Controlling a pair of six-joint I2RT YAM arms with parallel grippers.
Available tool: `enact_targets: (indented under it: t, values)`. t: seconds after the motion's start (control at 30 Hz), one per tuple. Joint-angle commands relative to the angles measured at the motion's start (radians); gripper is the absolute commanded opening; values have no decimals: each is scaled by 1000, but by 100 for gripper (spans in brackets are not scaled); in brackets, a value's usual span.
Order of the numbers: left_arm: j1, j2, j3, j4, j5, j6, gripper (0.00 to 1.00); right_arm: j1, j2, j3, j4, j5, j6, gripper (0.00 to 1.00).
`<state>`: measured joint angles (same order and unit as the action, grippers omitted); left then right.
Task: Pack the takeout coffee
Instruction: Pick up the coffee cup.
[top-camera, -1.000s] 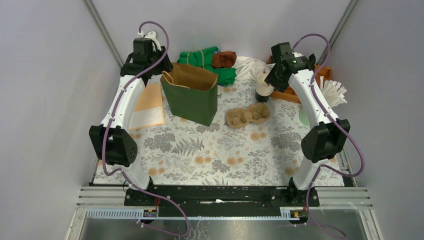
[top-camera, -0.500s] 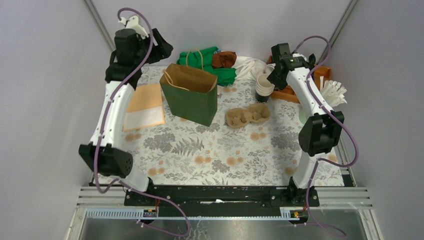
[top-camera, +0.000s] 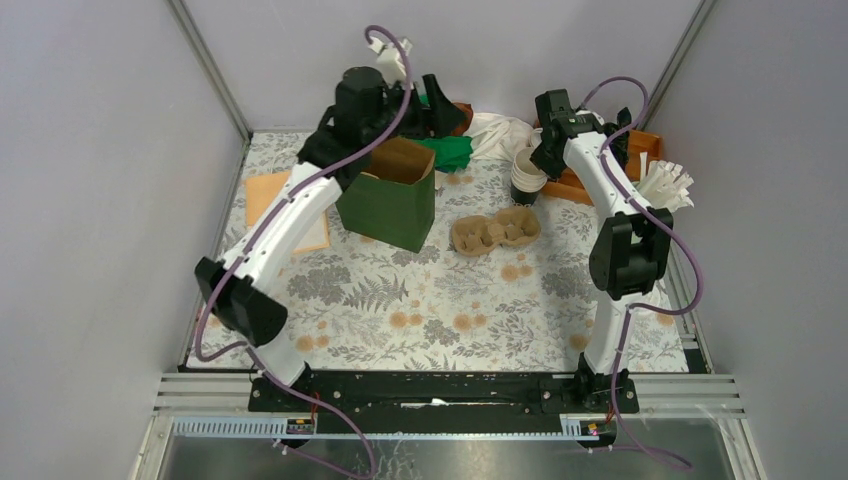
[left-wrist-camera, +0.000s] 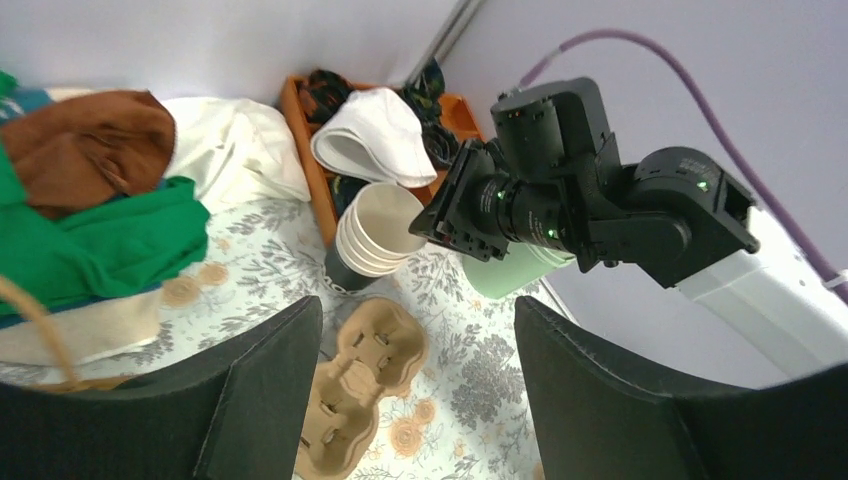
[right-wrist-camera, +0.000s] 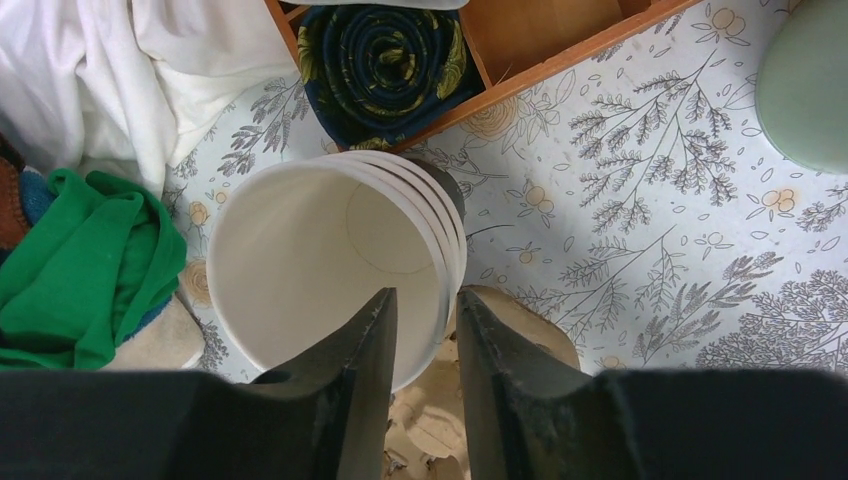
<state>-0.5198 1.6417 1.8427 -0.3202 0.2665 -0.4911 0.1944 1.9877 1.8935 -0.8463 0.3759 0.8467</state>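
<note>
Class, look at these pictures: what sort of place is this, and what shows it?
Probably a robot lab table staged as a café packing station: stacked paper cups, a pulp cup carrier and a green paper bag.

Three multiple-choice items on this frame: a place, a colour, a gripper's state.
1. Where is the pulp cup carrier? A on the table, right of the paper bag; B inside that bag; C held in the air.
2. What colour is the bag's outside? A white; B red; C green.
3. How does the left gripper stand? A shut on the carrier; B jaws wide apart, empty; C shut on the bag's handle.
Key: 1 A, it lies flat beside the bag; 2 C, its front face is green; 3 B, nothing sits between the jaws.
</note>
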Motion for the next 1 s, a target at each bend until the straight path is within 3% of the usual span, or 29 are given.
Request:
enact_targets:
  t: [0.0, 0.2, 0.67, 0.97]
  values:
    - [-35, 68, 96, 46, 21, -22, 74, -9, 6, 40, 23, 29, 32, 32]
    - [-52, 141, 122, 79, 41, -37, 72, -10, -31, 37, 30, 24, 31, 0]
    - [-138, 372, 298, 81, 69, -39, 67, -41, -161, -65, 82, 15, 67, 0]
    - [-183, 419, 241, 138, 63, 12, 69, -86, -232, -196, 137, -57, 134, 0]
